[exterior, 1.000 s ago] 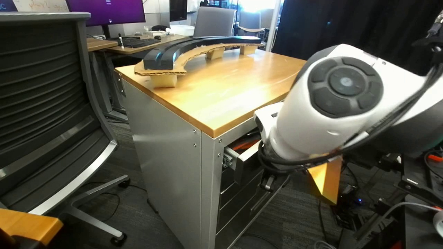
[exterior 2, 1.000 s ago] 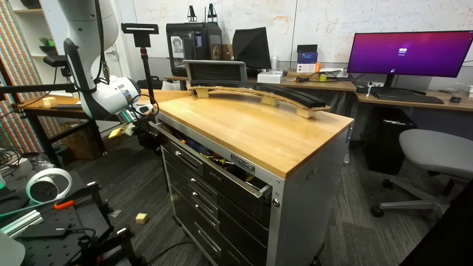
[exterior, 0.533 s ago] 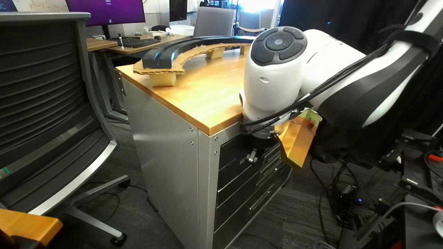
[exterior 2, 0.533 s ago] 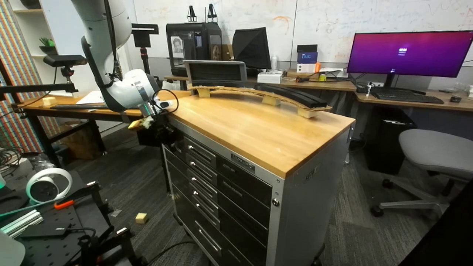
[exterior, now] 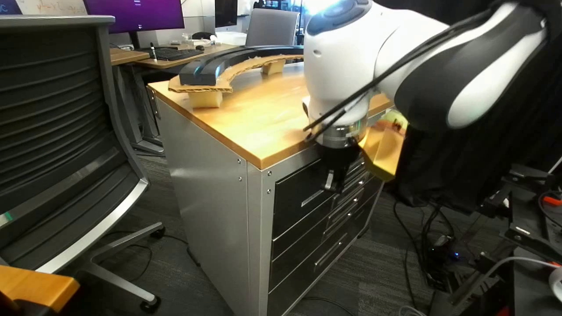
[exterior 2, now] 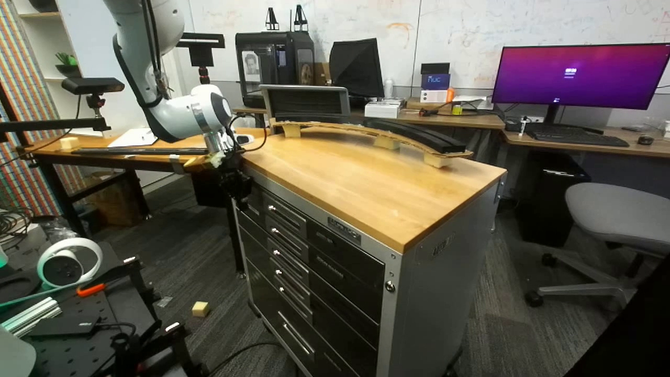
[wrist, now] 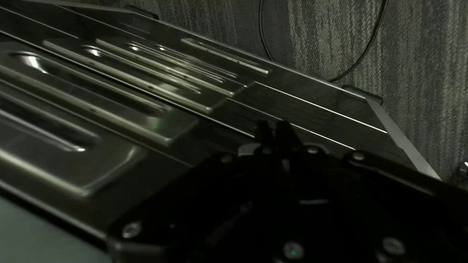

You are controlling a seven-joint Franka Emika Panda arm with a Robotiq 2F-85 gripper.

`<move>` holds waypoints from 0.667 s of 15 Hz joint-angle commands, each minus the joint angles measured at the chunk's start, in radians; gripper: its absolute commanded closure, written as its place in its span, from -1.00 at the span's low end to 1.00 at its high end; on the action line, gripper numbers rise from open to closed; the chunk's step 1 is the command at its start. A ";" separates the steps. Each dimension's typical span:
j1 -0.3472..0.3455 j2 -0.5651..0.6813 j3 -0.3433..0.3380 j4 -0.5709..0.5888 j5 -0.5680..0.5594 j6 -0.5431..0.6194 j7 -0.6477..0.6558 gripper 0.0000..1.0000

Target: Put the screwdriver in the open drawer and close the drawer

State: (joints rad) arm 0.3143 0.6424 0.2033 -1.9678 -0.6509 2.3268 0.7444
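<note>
- The white robot arm [exterior: 342,70] is reaching in from the right, past the front edge of the wooden worktop [exterior: 263,125].
- Its black gripper [exterior: 332,184] is pointing down in front of the grey cabinet [exterior: 215,193]; any contact is not showing clearly.
- The top drawer [exterior: 293,185] is sitting flush.
- A yellow piece [exterior: 382,151] is jutting out beside the gripper.
- A curved black rail [exterior: 197,77] is resting on cardboard [exterior: 239,70], raised on pale blocks [exterior: 205,100].
- A dark office chair [exterior: 52,109] is standing beside the cabinet.
- In the background a monitor [exterior: 136,15] is glowing purple.
</note>
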 commanded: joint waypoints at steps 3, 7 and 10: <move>-0.085 -0.299 -0.023 -0.187 0.283 -0.159 -0.373 0.75; -0.147 -0.489 -0.044 -0.253 0.412 -0.322 -0.577 0.72; -0.191 -0.622 -0.073 -0.274 0.461 -0.431 -0.679 0.19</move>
State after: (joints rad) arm 0.1568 0.1750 0.1528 -2.1830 -0.2474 1.9740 0.1711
